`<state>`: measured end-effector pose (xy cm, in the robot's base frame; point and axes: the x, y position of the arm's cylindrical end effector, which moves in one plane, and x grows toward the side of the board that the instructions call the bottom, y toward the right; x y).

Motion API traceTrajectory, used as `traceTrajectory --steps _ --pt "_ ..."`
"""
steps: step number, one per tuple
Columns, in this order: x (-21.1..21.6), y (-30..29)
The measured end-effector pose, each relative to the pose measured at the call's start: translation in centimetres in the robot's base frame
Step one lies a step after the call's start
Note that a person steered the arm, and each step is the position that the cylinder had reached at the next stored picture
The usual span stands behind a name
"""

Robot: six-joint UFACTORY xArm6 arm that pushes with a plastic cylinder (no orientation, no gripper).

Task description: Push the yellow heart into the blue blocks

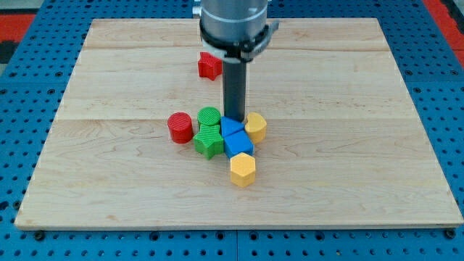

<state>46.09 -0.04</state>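
The yellow heart (255,127) lies near the board's middle, touching the right side of the upper blue block (231,127). A second blue block (238,143) sits just below it, and the two touch. My tip (233,116) stands at the top edge of the upper blue block, just left of the yellow heart. A yellow hexagon (243,170) lies just below the blue blocks.
A green cylinder (209,116) and a green star-like block (209,141) sit left of the blue blocks. A red cylinder (180,127) lies further left. A red star-like block (209,65) lies near the view's top. The wooden board (362,145) sits on a blue pegboard.
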Motion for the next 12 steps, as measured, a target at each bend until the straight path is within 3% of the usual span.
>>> traceTrajectory --steps 2,3,4,5,6,8,9,10,11,12 --pt "5.1 0.1" --pt "2.7 4.1" --pt "2.7 12.5" --pt "-0.2 15.8" --pt "-3.5 8.5" --pt "2.3 0.3" --pt "-4.2 2.0" --pt "-8.2 -3.3" --pt "-4.5 -6.5" --pt "1.8 -6.5"
